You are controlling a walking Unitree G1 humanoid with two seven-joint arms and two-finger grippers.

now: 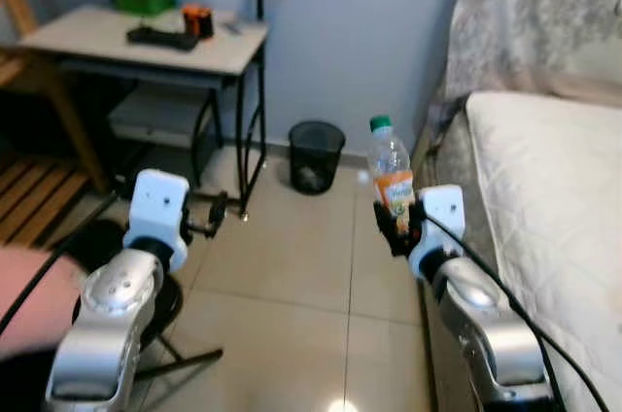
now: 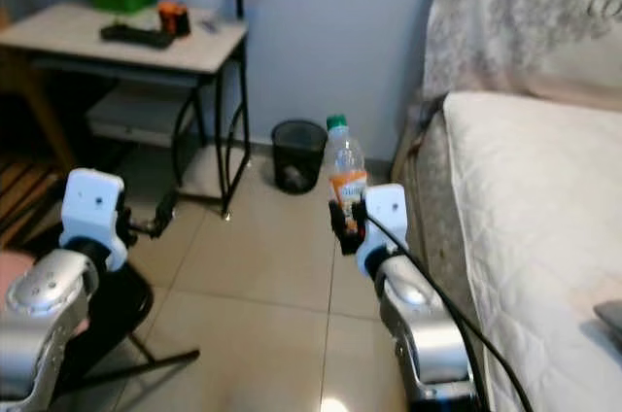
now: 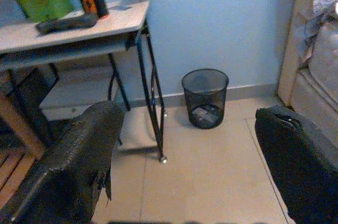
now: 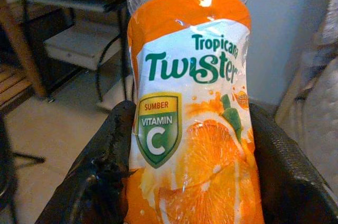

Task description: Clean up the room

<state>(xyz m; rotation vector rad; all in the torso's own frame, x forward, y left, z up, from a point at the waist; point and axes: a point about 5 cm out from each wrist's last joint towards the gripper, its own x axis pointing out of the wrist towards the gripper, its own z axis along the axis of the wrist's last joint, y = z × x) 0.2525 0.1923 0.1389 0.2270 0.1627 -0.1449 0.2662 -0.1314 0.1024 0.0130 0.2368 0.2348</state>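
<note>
Right wrist view: an upright orange bottle (image 4: 193,113) is clamped by the right gripper (image 1: 399,227); left wrist view: the left gripper (image 3: 185,166) is held wide, far bin (image 1: 316,156) ahead.

Beige tiled floor (image 1: 292,276) holds a black mesh wastebasket (image 1: 316,156) beside a white-topped, black-framed metal desk (image 1: 155,43).

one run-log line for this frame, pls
right gripper: shut on bottle, upright, held up beside bed | left gripper: open, empty | bin: on floor by wall, ahead
</note>
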